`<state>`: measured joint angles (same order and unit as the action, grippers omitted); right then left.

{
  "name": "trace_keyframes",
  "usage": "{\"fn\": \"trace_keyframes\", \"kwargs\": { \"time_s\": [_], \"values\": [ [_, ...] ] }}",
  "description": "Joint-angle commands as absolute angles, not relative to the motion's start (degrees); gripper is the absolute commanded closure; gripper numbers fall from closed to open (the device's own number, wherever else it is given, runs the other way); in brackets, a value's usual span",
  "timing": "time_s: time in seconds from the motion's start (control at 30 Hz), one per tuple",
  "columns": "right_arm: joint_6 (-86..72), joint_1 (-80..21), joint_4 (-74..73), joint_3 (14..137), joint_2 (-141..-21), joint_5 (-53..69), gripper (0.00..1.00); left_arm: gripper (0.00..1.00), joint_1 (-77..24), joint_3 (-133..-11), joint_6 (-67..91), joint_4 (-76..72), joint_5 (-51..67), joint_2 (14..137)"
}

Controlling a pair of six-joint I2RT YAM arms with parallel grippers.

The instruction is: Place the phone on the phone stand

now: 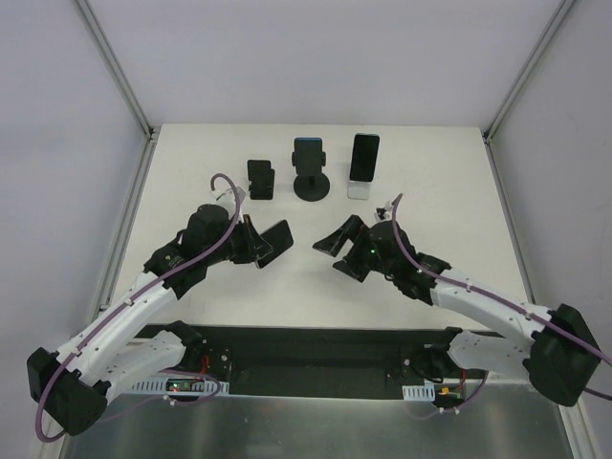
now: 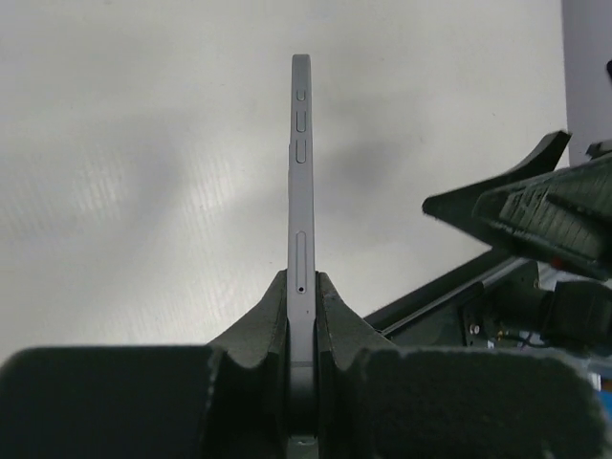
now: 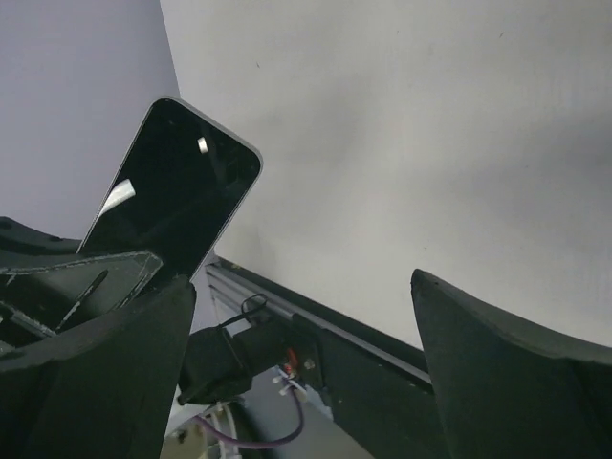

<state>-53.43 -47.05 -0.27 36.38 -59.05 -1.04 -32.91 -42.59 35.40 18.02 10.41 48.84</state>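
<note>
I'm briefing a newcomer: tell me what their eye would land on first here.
The phone, clamped edge-on in the left gripper, hangs mid-scene. Facing it, the right gripper is open and empty. At the table's far side, the small black stand is empty, while the round-based stand and the white stand are occupied.

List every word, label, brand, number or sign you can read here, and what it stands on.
No text can be read.
The held phone: only buttons and a tray slot on its edge, screen dark.
The phone on the black stand and the phone on the white stand: no legible marks.
The electronics at the left arm's base: too small to read.
</note>
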Motion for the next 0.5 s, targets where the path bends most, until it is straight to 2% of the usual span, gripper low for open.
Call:
{"fn": "trace_keyframes", "kwargs": {
  "time_s": [0.0,0.3,0.47],
  "values": [
    [-73.44,-47.90,12.73,40.16,-66.87,9.40,0.04,1.00,-32.52,-47.11,42.01,22.41,2.73,50.18],
    [-91.75,-53.34,22.49,42.62,-78.21,5.36,0.04,1.00,-32.52,-40.97,38.24,18.38,2.99,44.13],
    [-97.82,-55.28,28.46,48.50,-86.91,8.44,0.04,1.00,-32.52,-36.22,35.08,12.14,5.53,38.68]
  ]
}}
